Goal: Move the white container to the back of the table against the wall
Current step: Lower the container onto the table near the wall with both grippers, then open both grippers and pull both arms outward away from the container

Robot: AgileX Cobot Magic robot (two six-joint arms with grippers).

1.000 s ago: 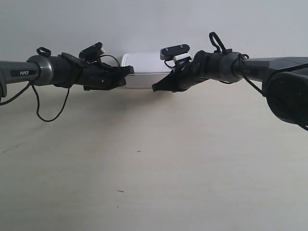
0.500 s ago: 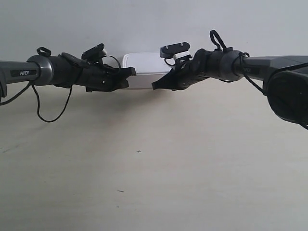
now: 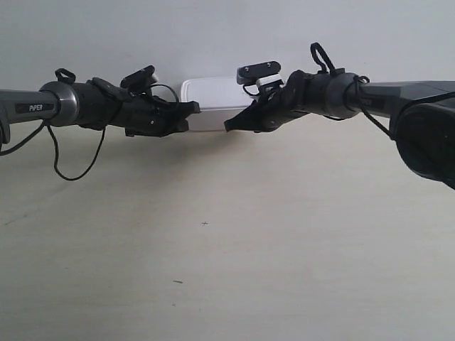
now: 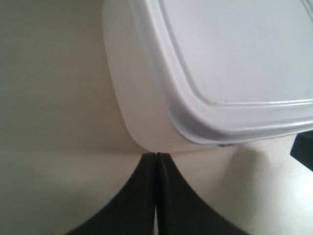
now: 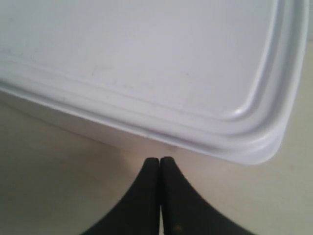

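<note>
The white container [image 3: 213, 103] sits at the back of the table [image 3: 227, 241], up against the wall [image 3: 213, 35]. It fills much of the left wrist view, white container [image 4: 205, 73], and of the right wrist view, white container [image 5: 146, 63]. My left gripper [image 4: 155, 155] is shut, its tips touching the box's lower side wall near a corner. My right gripper [image 5: 160, 160] is shut too, its tips just short of the box's side under the lid rim. In the exterior view the arm at the left ends in a gripper [image 3: 192, 108] and the arm at the right in a gripper [image 3: 231, 126], flanking the box.
A black cable [image 3: 75, 167] loops down from the arm at the exterior view's left. The bulky dark base of the other arm [image 3: 426, 142] fills the right edge. Tiny dark specks [image 3: 205, 224] dot the beige tabletop in front.
The container has stayed in place, and both grippers have barely moved. Both stay shut.
</note>
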